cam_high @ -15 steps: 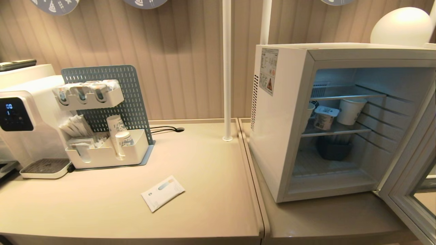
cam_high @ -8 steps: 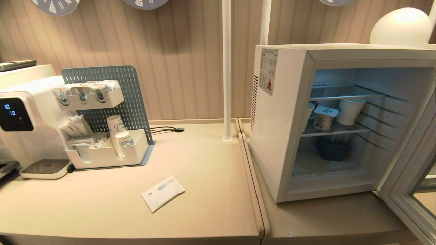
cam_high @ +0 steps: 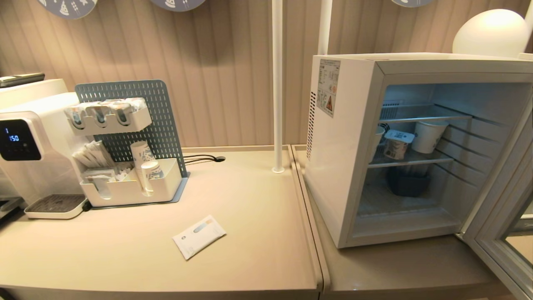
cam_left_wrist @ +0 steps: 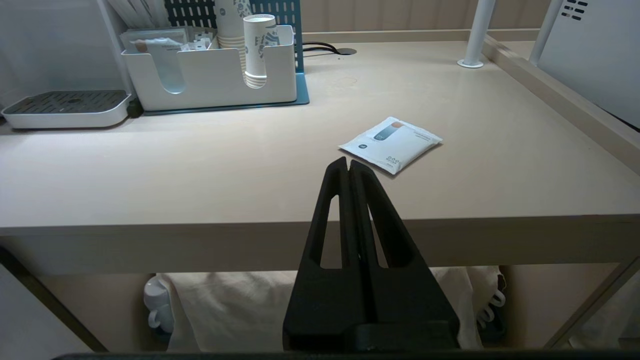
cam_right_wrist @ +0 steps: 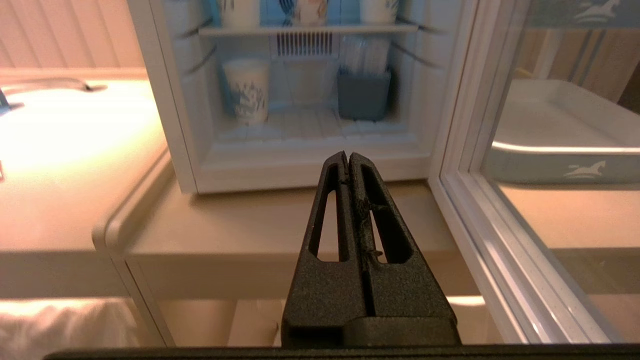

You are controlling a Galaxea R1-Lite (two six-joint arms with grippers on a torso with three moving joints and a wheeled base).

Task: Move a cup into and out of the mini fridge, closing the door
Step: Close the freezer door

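Left claw (cam_left_wrist: 348, 165) points level, closed, in front of the counter. Fridge (cam_high: 349, 146) stands open, cup (cam_high: 397, 144) on its middle shelf. Right claw (cam_right_wrist: 348, 157), closed and empty, should open before reaching in, clear of the door (cam_high: 499, 233).

The dark display panel (cam_high: 16, 140) on the white machine at the left shows lit blue digits, "150" with a smaller figure above them that cannot be made out. On the side of the mini fridge (cam_high: 345, 141) a warning sticker (cam_high: 328, 87) carries a red triangle sign and lines of print too small to read. The flat white sachet (cam_high: 199, 236) on the counter bears print that cannot be read either.
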